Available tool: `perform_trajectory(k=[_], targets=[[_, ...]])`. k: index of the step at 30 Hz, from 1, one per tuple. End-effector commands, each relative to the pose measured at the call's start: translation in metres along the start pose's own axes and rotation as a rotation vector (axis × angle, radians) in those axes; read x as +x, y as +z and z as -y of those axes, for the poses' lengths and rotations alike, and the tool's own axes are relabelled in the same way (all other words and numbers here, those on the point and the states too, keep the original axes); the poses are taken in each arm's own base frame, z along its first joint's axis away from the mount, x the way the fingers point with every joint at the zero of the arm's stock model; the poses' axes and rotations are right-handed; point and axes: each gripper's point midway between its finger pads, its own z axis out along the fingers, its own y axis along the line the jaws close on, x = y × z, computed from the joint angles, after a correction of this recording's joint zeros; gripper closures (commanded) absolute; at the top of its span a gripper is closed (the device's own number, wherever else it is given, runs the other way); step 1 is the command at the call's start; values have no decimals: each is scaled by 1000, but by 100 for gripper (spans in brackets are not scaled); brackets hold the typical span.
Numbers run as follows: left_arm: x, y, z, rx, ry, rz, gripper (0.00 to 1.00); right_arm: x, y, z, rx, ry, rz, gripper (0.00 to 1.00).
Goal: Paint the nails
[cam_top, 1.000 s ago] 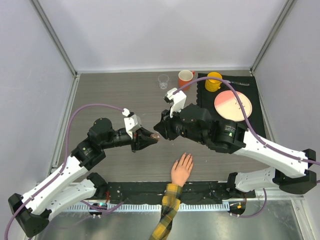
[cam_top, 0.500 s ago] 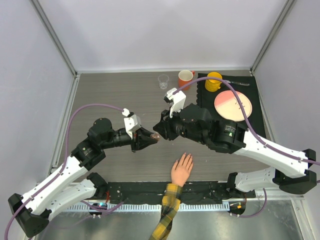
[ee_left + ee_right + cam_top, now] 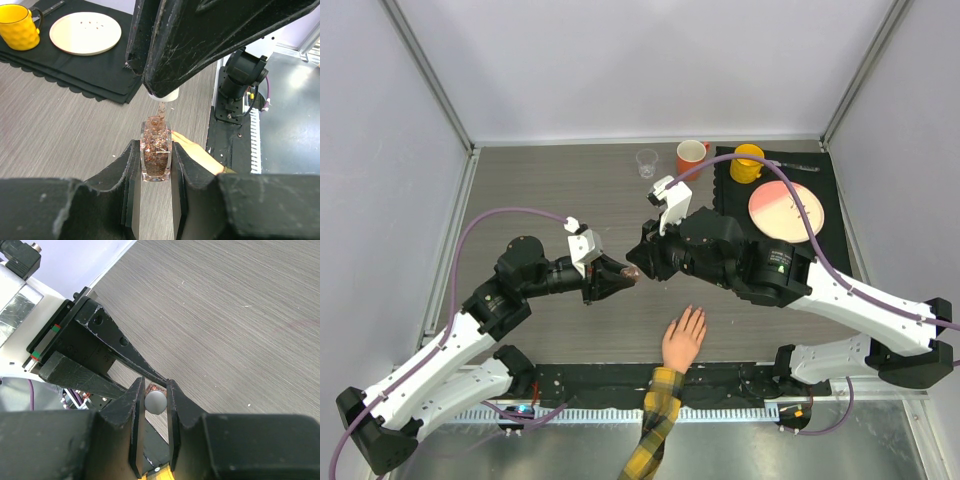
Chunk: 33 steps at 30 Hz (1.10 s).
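Note:
My left gripper [image 3: 623, 276] is shut on a small clear nail-polish bottle [image 3: 156, 155] full of copper glitter, held upright above the table. My right gripper [image 3: 642, 263] is shut on the bottle's pale round cap [image 3: 155, 402], which sits just above the bottle's neck with the glitter-coated brush [image 3: 161, 108] between them. The cap also shows in the left wrist view [image 3: 164, 95]. The peach fake hand [image 3: 683, 338] lies palm down near the front edge, its plaid sleeve [image 3: 658, 425] reaching past that edge. Its nails at the fingertips [image 3: 695, 312] are too small to make out.
At the back stand a clear cup [image 3: 647, 161], an orange mug [image 3: 691, 157] and a yellow mug [image 3: 748, 162]. A pink-and-cream plate [image 3: 786, 209] lies on a black mat [image 3: 825, 190]. Both arms meet over the table's middle, just behind the fake hand.

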Motion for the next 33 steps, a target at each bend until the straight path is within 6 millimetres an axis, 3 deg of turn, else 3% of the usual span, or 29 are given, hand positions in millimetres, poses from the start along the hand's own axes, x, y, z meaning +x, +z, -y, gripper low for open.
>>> perform_trajectory(k=[1,33], targets=[[-28,-4,3,6,61,66,100,-27,-14,-5,-26,10,82,99],[-24,-1,2,12,52,48,100,-33,-20,0,-7,7,108,99]])
